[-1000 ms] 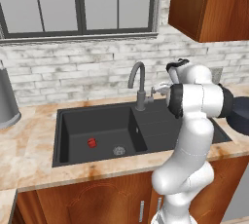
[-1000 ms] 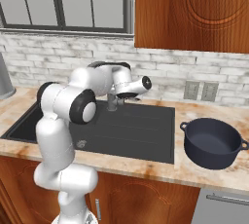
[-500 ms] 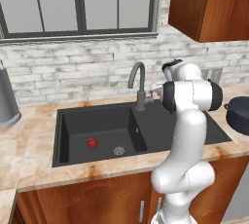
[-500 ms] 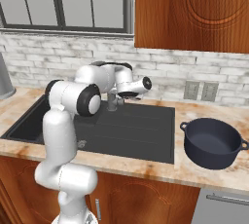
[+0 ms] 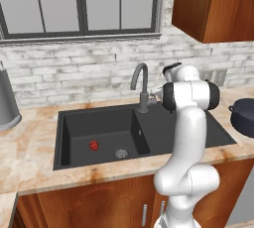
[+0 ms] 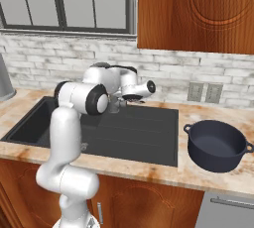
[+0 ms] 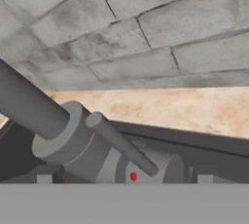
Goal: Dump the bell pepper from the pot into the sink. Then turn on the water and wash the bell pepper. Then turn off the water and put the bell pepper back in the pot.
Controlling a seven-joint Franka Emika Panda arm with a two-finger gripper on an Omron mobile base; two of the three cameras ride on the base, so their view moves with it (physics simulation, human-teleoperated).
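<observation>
Across the counter from my base, the sink [image 5: 178, 130] is the biggest thing I have to work around, a matte black basin with a deep left well and a shallower right shelf, and the step in hand, as I judge it, is turning on the water. To do that well I should come at the small lever [image 7: 121, 142] on the faucet [image 5: 142, 84] squarely, press one finger against its free end instead of trying to pinch it, and sweep it through its arc without leaning on the gooseneck spout. I would keep my wrist low and stop once the lever reaches its limit, since pushing further could make my fingers skid off the rounded body. My gripper [image 6: 130, 102] hangs just beside the faucet base with its jaws spread wide and nothing between them; the hand view puts the lever close in front of me, slanting down across the grey faucet body. The pot [image 6: 217, 145], dark navy with small side handles and a wide mouth, stands empty on the counter to the right of the sink, well apart from my hand. The bell pepper [image 5: 93, 145], tiny, bright red and lumpy, lies on the floor of the deep well, near the round drain [image 5: 121, 153] and to its left.
</observation>
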